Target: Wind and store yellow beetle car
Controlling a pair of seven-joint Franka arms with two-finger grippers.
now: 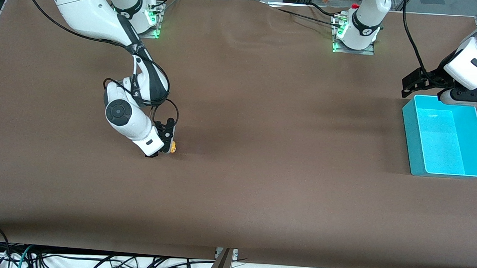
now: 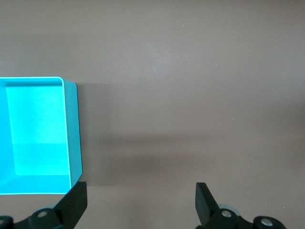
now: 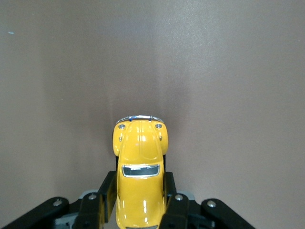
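Observation:
The yellow beetle car (image 3: 140, 176) sits low on the brown table toward the right arm's end, its rounded hood and dark windscreen showing in the right wrist view. My right gripper (image 3: 140, 200) is shut on its sides, one black finger (image 3: 106, 193) pressing each flank. From the front only a yellow tip of the yellow beetle car (image 1: 173, 147) shows beside the right gripper (image 1: 165, 145). My left gripper (image 2: 141, 202) hangs open and holds nothing, at the turquoise bin's (image 1: 446, 136) edge farthest from the front camera, where the left arm waits.
The turquoise bin (image 2: 35, 136) lies at the left arm's end of the table and nothing shows inside it. Both arm bases (image 1: 356, 32) stand along the edge farthest from the front camera. Cables hang below the table's near edge.

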